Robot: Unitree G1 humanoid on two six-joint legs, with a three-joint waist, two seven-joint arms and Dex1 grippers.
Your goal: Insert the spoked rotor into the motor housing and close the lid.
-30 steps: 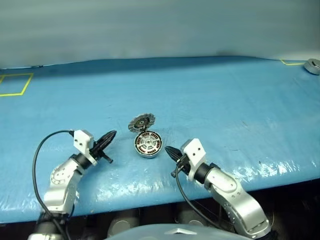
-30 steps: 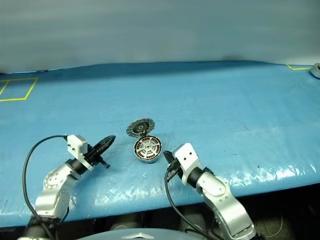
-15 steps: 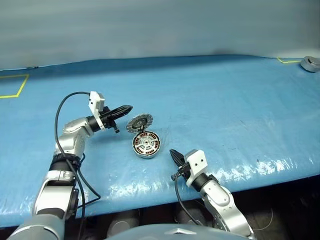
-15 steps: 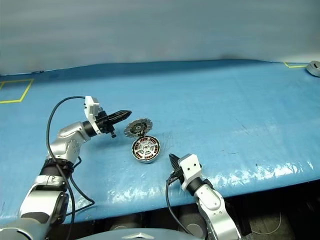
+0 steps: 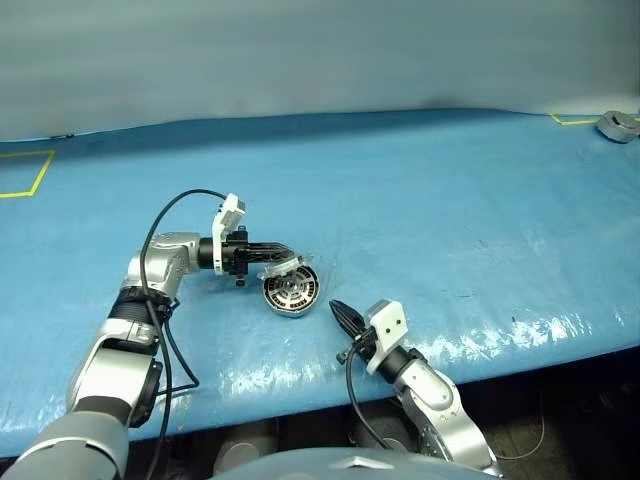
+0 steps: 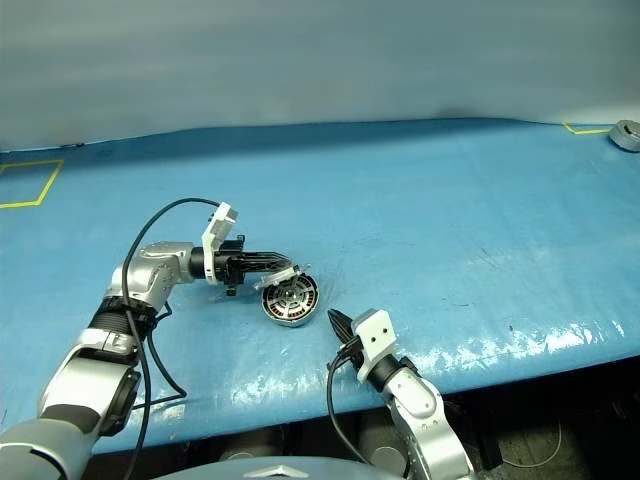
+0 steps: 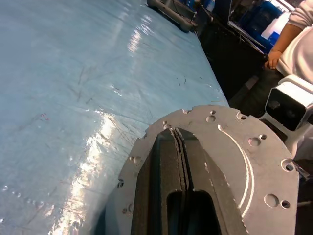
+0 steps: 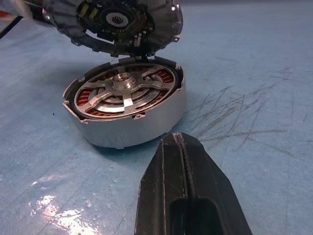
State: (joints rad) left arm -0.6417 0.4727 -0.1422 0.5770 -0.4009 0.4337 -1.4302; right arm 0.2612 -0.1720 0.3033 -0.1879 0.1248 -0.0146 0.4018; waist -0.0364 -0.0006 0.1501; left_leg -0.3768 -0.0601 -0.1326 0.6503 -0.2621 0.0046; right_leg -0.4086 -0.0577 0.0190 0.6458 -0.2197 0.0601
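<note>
The left gripper (image 5: 285, 253), fingers pressed together, pushes on the half-raised lid (image 8: 115, 22) above the motor housing (image 8: 128, 112). At five o'clock, the right gripper (image 5: 335, 306) hovers closed, empty.

The motor housing (image 8: 128, 111) is matt grey metal, with copper-orange windings under shiny silver spokes. The lid (image 7: 230, 161) is pale machined metal with small drilled holes. The blue table cover (image 5: 450, 200) looks glossy, plastic-like, finely scratched. The fingers (image 8: 186, 196) are matt black.
</note>
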